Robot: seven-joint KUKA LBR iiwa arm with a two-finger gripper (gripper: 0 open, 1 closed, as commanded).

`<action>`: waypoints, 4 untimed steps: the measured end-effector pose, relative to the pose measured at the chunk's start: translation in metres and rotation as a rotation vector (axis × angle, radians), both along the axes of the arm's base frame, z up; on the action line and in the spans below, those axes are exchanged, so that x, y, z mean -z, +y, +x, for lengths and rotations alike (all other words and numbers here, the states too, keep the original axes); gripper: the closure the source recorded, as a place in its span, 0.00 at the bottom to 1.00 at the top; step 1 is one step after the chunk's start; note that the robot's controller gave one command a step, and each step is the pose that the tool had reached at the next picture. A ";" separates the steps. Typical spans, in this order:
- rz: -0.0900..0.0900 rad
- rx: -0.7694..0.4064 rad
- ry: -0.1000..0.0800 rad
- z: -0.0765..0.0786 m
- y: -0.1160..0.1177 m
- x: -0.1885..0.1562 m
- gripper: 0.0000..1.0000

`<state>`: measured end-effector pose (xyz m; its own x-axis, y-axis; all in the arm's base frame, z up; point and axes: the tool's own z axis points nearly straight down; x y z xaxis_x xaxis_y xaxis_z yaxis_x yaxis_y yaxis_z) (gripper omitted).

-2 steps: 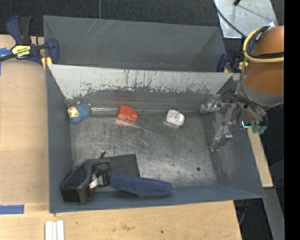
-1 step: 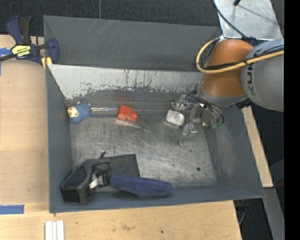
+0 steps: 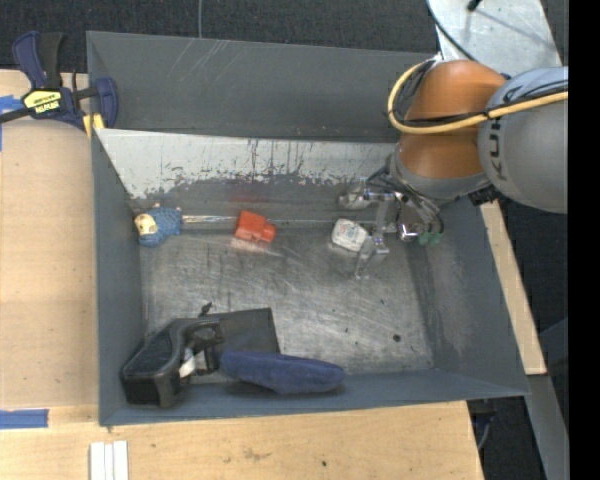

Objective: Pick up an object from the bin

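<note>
Fingers (image 3: 363,258) of the gripper (image 3: 372,253) (apart or together, cannot tell) hang just beside one small white lumpy object (image 3: 347,235).

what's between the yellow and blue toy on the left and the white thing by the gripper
In the camera view, just a small orange-red block, lying about midway between the yellow and blue toy and the white thing.

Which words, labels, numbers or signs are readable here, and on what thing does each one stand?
Nothing reads clearly.
Grey arm: dark letters on its casing, partly cut off, unreadable.
Small white thing beside the gripper: bluish marks, too blurred to read.
Orange block, black case, blue cloth: no text seen.
</note>
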<state>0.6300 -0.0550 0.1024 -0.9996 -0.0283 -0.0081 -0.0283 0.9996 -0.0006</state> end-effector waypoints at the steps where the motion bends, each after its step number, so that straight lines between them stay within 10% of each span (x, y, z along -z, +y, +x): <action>1: 0.000 0.120 0.002 -0.002 -0.019 0.002 0.00; 3: 0.002 0.259 0.019 -0.004 -0.001 0.027 0.00; 4: 0.002 0.262 -0.015 0.002 -0.003 0.025 1.00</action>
<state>0.6321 -0.0577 0.0773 -0.9725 0.2318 -0.0226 0.2318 0.9728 0.0026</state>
